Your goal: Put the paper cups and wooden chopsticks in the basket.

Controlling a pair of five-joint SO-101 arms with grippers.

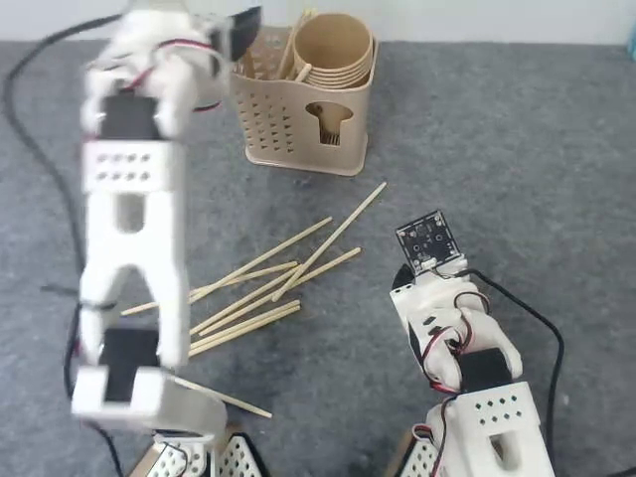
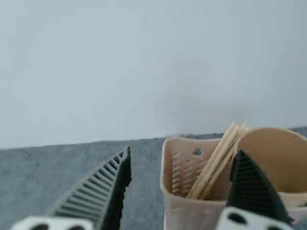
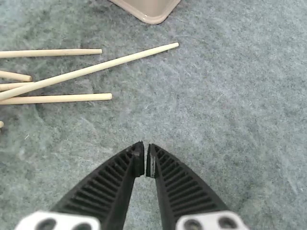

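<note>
A beige slotted basket (image 1: 303, 114) stands at the back of the grey mat, holding stacked paper cups (image 1: 335, 48) and a few wooden chopsticks (image 1: 291, 50). Several more chopsticks (image 1: 260, 286) lie scattered on the mat in front of it. My left gripper (image 1: 238, 35) hovers open and empty at the basket's left rim. In the left wrist view, the left gripper (image 2: 183, 152) frames the basket (image 2: 192, 211), its chopsticks (image 2: 216, 160) and a cup (image 2: 278, 158). My right gripper (image 3: 145, 154) is shut and empty, low over bare mat beside the loose chopsticks (image 3: 91, 69).
A pale wall rises just behind the basket. The right arm (image 1: 452, 338) sits at the front right with its cable trailing beside it. The basket's corner (image 3: 148, 8) lies ahead of the right gripper. Open mat stretches to the right of the basket.
</note>
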